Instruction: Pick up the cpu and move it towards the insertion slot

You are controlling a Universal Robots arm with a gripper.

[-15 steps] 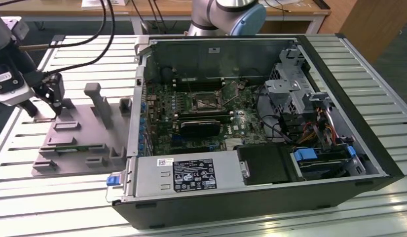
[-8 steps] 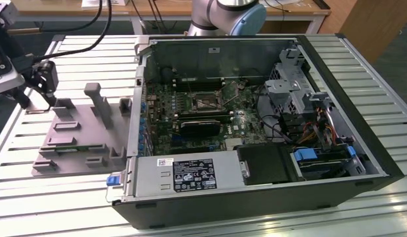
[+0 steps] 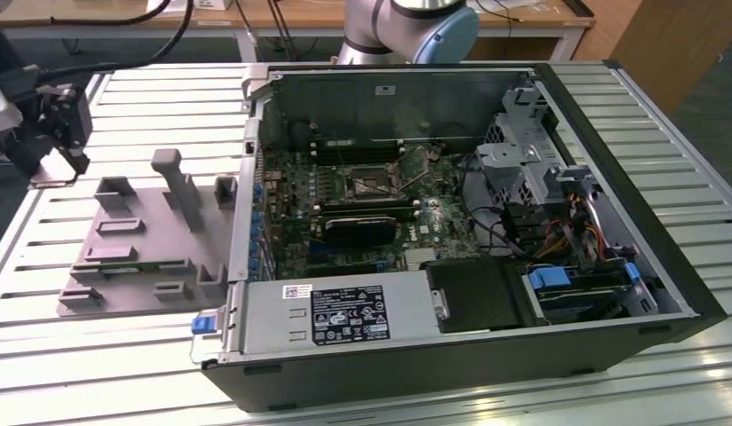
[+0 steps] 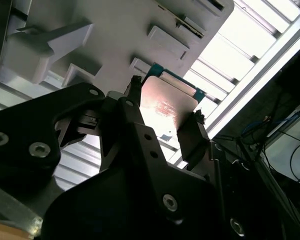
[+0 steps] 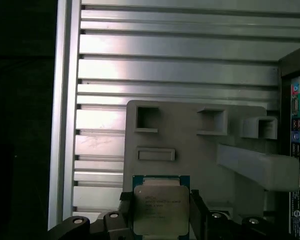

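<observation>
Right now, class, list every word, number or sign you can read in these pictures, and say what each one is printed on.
No text can be quoted with confidence.
Chip, first wrist view: several lines of dark print on its metal top, too small to read.
Large label on the metal box, exterior view: symbols and print, too small to read.
Small white sticker beside it: unreadable.

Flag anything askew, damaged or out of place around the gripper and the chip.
Nothing stands out. The cpu sits square between the fingers of the gripper in both wrist views, gripped at two opposite edges, over the grey fixture plate. The insertion slot in the open computer case shows nothing odd in the exterior view.
</observation>
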